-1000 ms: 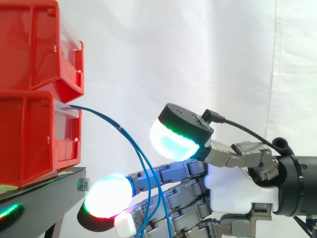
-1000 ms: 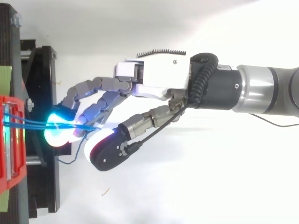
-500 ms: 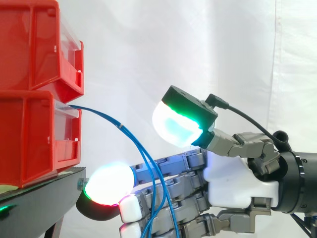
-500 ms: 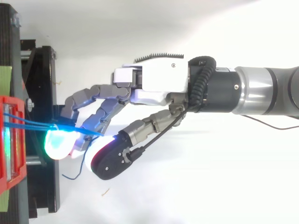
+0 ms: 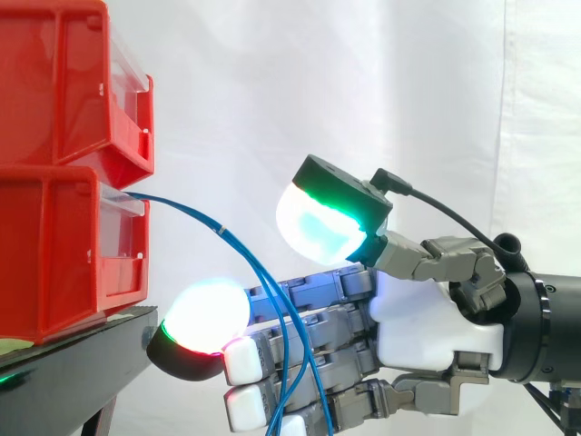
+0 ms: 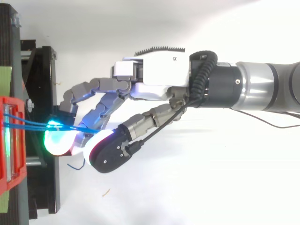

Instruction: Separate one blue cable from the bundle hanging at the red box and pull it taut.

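Blue cables (image 5: 221, 232) come out of the front lip of the lower red bin (image 5: 54, 254) on the far left. They arc out to the right and then drop down, so they're hanging slack, not tight. That bin sits under an upper red bin (image 5: 54, 82), both on the black stand (image 5: 82, 350).

Going right, the strands fall straight across the robot hand (image 5: 422, 318), which reaches in level from the right with its fingers pointing toward the stand. The hand is spread and relaxed, not clenched on anything. The fingers are bent round toward the thumb side and the thumb sticks up. Its pad (image 5: 318, 227) glows white-cyan with a green edge, up above the strands and not touching them. The topmost fingertip (image 5: 207, 313) glows white with a red-green rim, just left of where the strands cross. I couldn't tell you whether any strand has slipped between two fingers or just lies against them.

In the top view the cables (image 6: 33, 125) run from the bin over to that glowing fingertip, and a loose end (image 6: 75, 165) curls out near the thumb. The silver-grey arm (image 6: 262, 86) is further right, with the white curtain (image 5: 436, 109) behind.
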Tool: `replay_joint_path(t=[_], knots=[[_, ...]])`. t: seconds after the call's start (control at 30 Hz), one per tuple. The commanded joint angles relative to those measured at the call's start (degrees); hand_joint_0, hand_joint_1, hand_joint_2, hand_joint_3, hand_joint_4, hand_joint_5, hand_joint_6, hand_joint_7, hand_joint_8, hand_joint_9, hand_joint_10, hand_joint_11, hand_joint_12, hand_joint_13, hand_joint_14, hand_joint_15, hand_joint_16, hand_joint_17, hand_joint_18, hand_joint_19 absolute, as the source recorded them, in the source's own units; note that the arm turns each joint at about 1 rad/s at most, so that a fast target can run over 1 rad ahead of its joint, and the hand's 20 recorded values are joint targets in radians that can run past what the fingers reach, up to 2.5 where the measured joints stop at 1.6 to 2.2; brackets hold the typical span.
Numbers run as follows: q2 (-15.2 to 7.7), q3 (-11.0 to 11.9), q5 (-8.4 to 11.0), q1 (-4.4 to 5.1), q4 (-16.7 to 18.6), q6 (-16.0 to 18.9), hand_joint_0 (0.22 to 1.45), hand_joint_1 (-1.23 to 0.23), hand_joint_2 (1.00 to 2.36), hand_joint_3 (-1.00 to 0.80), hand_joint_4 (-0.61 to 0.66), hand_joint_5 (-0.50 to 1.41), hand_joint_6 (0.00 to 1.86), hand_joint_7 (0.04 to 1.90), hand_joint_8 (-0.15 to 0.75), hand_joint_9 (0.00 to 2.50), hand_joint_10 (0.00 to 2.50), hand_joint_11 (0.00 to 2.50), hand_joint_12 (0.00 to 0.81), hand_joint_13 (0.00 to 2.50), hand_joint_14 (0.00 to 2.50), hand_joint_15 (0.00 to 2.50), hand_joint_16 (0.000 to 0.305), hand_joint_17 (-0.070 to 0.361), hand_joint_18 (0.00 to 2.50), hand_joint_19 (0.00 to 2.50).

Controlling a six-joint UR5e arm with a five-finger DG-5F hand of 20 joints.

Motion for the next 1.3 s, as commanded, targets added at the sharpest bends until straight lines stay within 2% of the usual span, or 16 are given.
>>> replay_joint_path(t=[0.0,0.1,0.3,0.8,1.27], knots=[[-0.01,0.07,0.0,-0.44,0.7,0.0,0.61,-0.63,1.0,-0.45,0.27,-0.16,0.5,0.94,0.309,0.86,0.01,0.49,0.355,0.83,0.02,0.41,0.043,0.097,0.76,0.56],[-0.01,0.07,-0.44,-0.97,1.14,0.0,0.61,-0.64,1.0,-0.44,0.27,-0.16,0.5,0.96,0.309,0.86,0.01,0.49,0.354,0.83,0.02,0.41,0.043,0.097,0.76,0.56],[-0.01,0.07,-1.58,-1.32,1.23,0.0,0.62,-0.64,1.0,-0.43,0.27,-0.16,0.5,0.99,0.31,0.86,0.01,0.49,0.353,0.84,0.01,0.42,0.043,0.097,0.76,0.57],[-0.01,0.07,-1.58,-0.88,2.37,0.0,0.64,-0.63,1.01,-0.41,0.25,-0.14,0.5,1.06,0.31,0.88,0.01,0.52,0.354,0.86,0.01,0.44,0.043,0.097,0.78,0.58],[-0.01,0.07,-2.02,-1.23,3.07,0.0,0.66,-0.56,1.01,-0.39,0.26,-0.14,0.5,1.08,0.314,0.9,0.01,0.52,0.354,0.87,0.01,0.44,0.043,0.098,0.78,0.59]])
